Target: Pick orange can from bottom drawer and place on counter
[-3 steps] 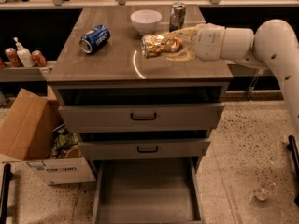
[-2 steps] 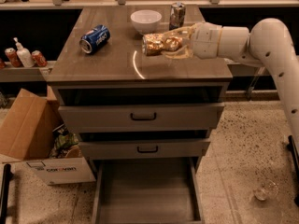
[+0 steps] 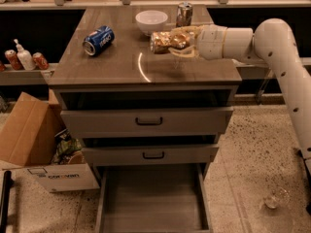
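On your far left a cardboard box (image 3: 29, 140) sits on the floor beside the cabinet, out of the way. On the surface (image 3: 116, 69) the blue can (image 3: 98, 40) lies on its side towards the left rear, and the white bowl (image 3: 151, 21) stands near the rear middle. Both leave the front of the top free for a set-down. Below, the bottom drawer (image 3: 153, 203) is pulled out with its floor bare, which fits the can being out of it already. Just right of the bowl, the orange can (image 3: 165, 41) is being released lying sideways, one end pointing left. It looks to hang a little above the surface rather than rest on it, though the gap is hard to judge. The pincer (image 3: 183, 43) is opening around the can's right-hand part, reaching in from the right so the white arm (image 3: 272, 47) passes in front of the tall silver can (image 3: 184, 13) standing behind. I judge the lift done and the release under way: over bare top, clear of the bowl.
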Robot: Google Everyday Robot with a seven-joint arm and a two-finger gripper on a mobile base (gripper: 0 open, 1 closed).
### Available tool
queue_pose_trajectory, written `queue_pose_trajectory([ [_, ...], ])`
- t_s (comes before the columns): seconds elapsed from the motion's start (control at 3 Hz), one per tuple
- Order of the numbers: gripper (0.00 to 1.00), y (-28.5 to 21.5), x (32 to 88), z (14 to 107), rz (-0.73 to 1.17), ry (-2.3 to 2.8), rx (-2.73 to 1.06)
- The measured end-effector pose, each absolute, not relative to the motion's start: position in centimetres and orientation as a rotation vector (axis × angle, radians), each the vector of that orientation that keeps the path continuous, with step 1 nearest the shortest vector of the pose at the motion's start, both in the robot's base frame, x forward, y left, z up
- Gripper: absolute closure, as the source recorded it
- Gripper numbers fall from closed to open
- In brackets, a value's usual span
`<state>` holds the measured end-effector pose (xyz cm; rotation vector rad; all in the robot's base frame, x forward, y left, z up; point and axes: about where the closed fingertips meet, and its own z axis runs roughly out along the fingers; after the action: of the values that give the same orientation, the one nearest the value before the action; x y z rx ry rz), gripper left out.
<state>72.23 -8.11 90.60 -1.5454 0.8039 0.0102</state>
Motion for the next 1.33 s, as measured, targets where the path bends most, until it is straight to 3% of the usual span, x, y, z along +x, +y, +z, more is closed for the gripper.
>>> queue_pose_trajectory([
  [0.33, 0.11, -8.0, 73.4, 90.1, 0.017, 0.839, -1.55],
  [0.67, 0.0, -8.0, 73.8, 89.9, 0.02, 0.858, -1.552],
  [1.33, 0.0, -9.8, 71.5, 92.5, -0.03, 0.827, -1.528],
])
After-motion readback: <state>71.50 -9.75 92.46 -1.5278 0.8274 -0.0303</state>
